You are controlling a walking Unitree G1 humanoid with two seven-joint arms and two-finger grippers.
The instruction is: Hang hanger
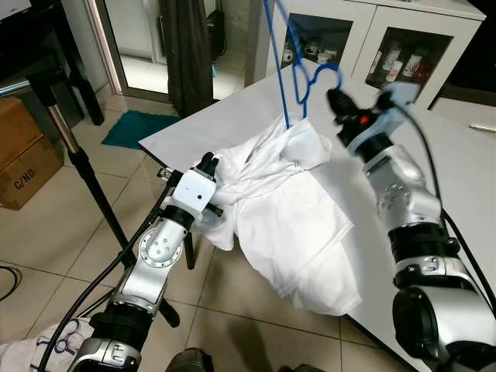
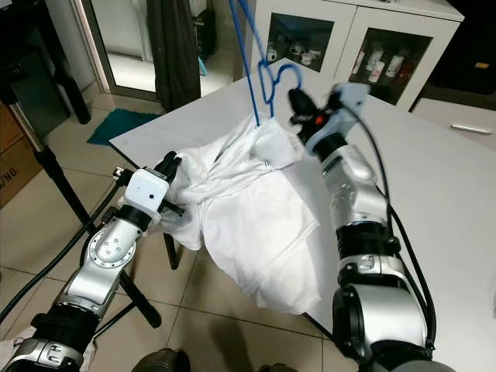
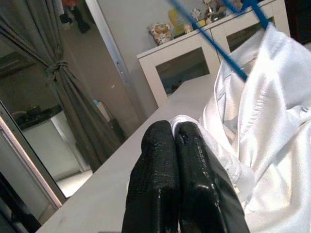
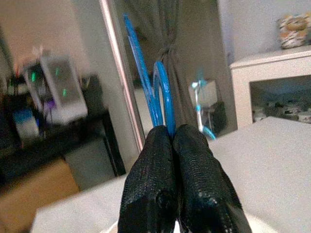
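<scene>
White table (image 1: 465,163) fills the right of the frame, a white shirt (image 1: 291,217) draped over its near edge at centre. Blue hanger (image 1: 298,70) rises from the collar toward upper centre, right claw (image 1: 335,97) pinched tight on its wire. Left claw (image 1: 208,163), left of centre, is clamped on the shirt's edge.

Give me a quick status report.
Right hand shut on blue hanger. Left hand shut on white shirt. Shirt draped over table edge.
</scene>
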